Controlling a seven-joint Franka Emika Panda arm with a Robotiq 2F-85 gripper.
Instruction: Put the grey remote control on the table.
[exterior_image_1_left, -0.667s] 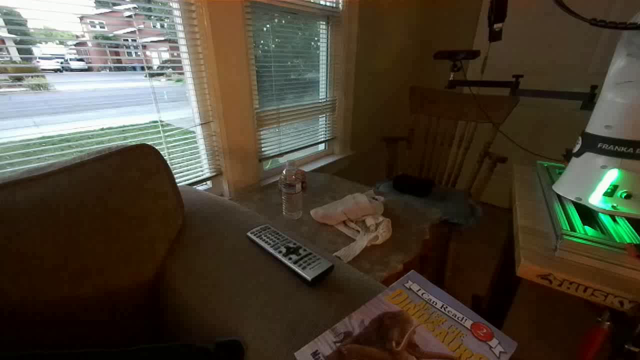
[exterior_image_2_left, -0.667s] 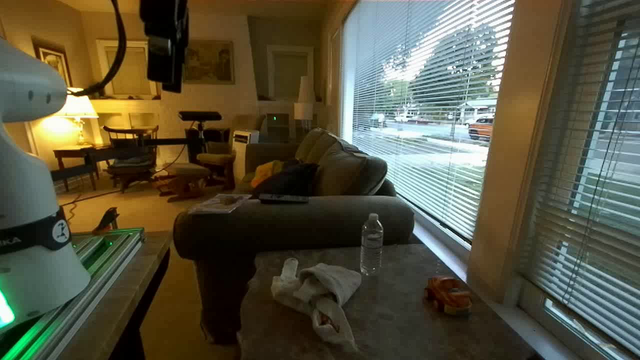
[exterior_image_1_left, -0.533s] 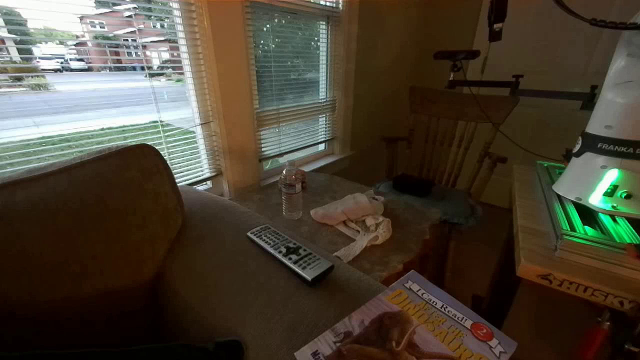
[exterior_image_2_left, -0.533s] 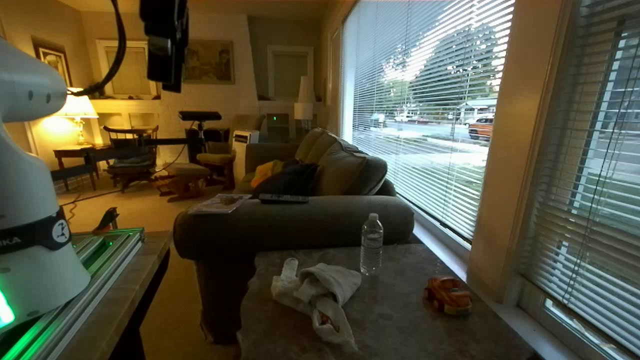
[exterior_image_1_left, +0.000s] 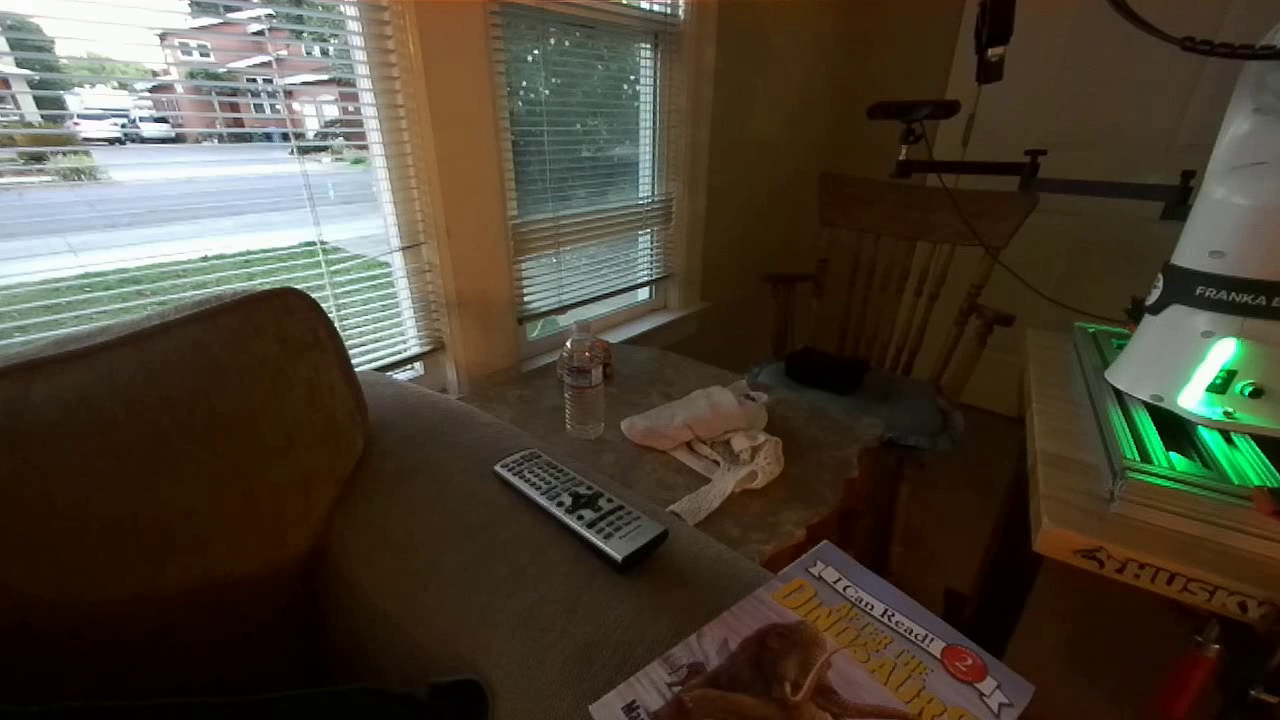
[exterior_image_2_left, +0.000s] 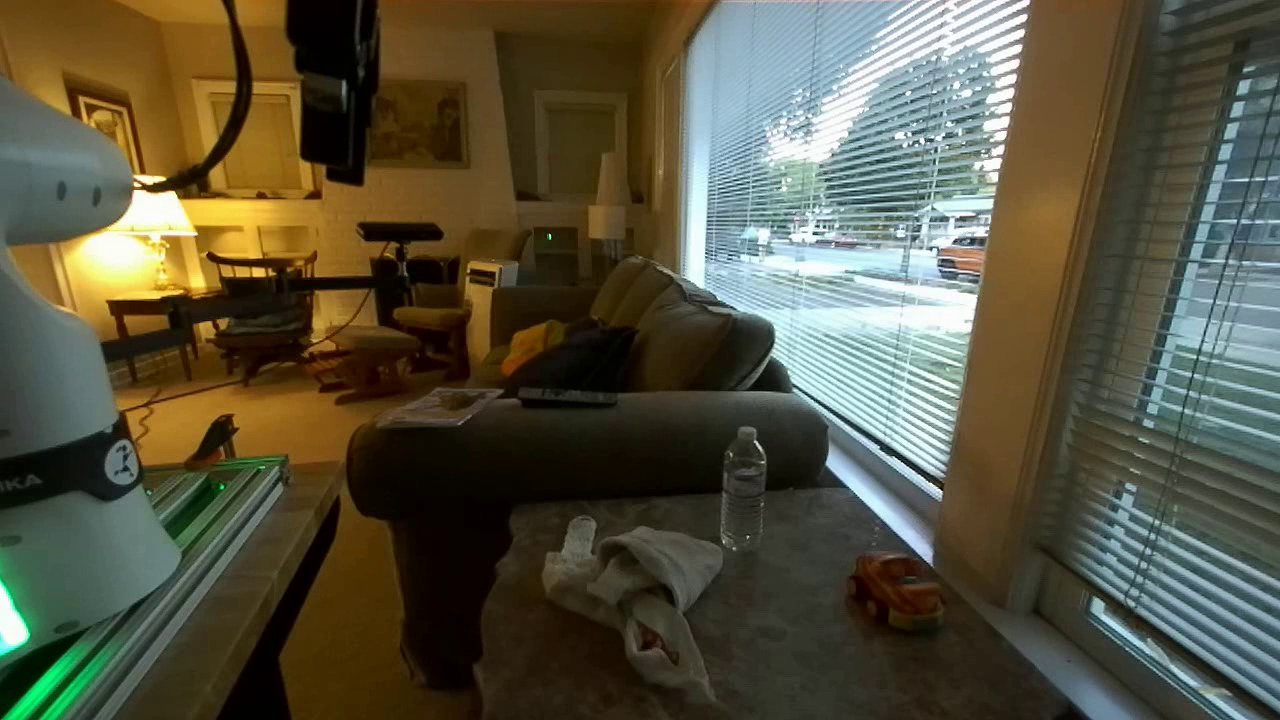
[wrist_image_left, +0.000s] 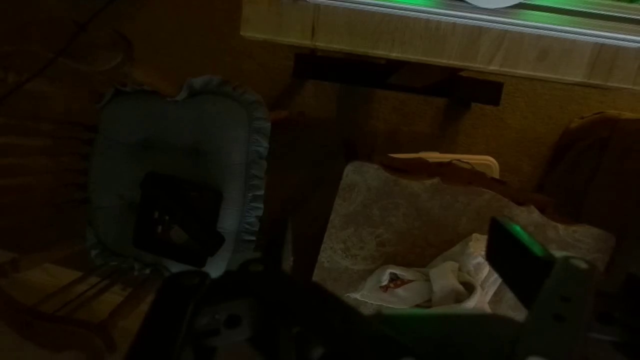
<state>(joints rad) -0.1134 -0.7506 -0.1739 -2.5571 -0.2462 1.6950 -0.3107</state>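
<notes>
Parted fingers (wrist_image_left: 518, 264), grey remote (exterior_image_1_left: 580, 505) on sofa arm (exterior_image_2_left: 620, 440).

Daylight glares through blinds (exterior_image_2_left: 860, 230); a lamp (exterior_image_2_left: 158, 212) glows yellow, the robot base (exterior_image_1_left: 1190, 345) green; the wrist view is murky.

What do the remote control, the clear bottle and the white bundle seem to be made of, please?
The grey remote control: probably hard plastic, satin silver, given its faint sheen. The clear bottle: likely thin, glossy plastic, being transparent and ribbed. The white bundle: apparently soft, matte cloth, given its folds.
</notes>
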